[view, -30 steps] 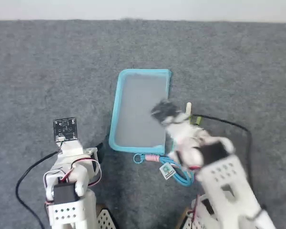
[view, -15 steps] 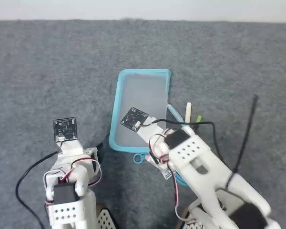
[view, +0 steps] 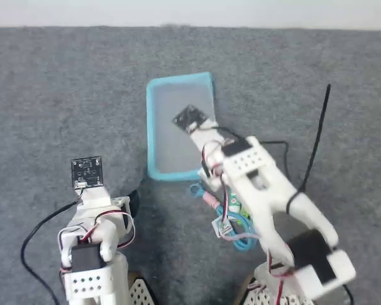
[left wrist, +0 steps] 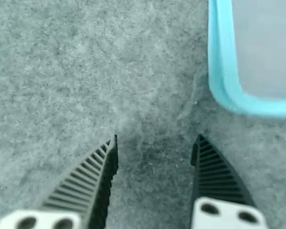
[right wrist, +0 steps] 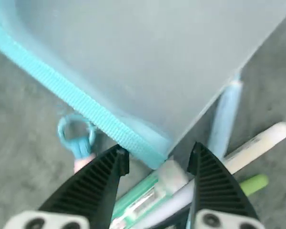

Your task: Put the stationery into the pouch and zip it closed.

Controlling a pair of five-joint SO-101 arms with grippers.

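Note:
The pouch (view: 176, 127) is translucent with a teal border and lies flat on the grey carpet. My right arm (view: 244, 168) reaches over its near right corner. My right gripper (right wrist: 159, 151) is open, with the pouch corner (right wrist: 148, 152) just beyond its fingertips. Beside that corner are the teal zipper ring (right wrist: 75, 133), a white pen (right wrist: 257, 143), a green pen (right wrist: 252, 183) and a blue pen (right wrist: 226, 114). My left gripper (left wrist: 156, 140) is open over bare carpet, short of the pouch's near left corner (left wrist: 224, 81).
A blue cord with a pink piece and a small tag (view: 232, 225) lies on the carpet by the pouch's near edge. A black cable (view: 314, 146) arcs up to the right. Open carpet stretches to the left and far side.
The right arm swung left over the pouch's near corner. The pouch shifted away and to the left and turned slightly. The left arm stayed still.

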